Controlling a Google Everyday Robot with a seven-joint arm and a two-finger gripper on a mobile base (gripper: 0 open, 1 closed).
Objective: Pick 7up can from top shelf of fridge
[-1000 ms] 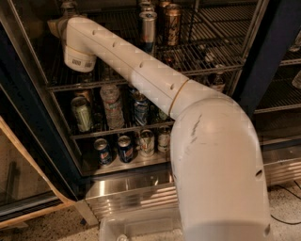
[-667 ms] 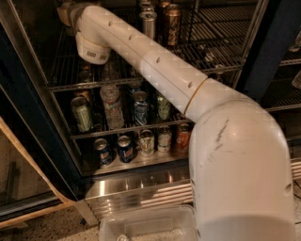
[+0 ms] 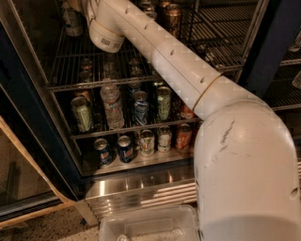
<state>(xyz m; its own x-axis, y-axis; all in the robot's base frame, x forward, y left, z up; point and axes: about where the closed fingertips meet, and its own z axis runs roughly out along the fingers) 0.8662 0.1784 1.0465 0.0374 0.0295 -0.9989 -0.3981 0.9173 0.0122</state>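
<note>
Gripper (image 3: 76, 4) top-left, grip state unreadable — pale silvery-white 7up can (image 3: 74, 24) just beneath: probably light, slick, thin-walled — grasp mid-body.

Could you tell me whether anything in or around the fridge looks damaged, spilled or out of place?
Only one thing: dark scuff marks streak the arm's white shoulder housing, lower right. The cans stand upright, with no spill visible. The end effector is at the top-left edge, above the top shelf, mostly cut off.

Chrome-wire top shelf (image 3: 70, 66), ribbed stainless fridge (image 3: 141, 188) base, smooth pale end effector (image 3: 75, 4) top-left.
</note>
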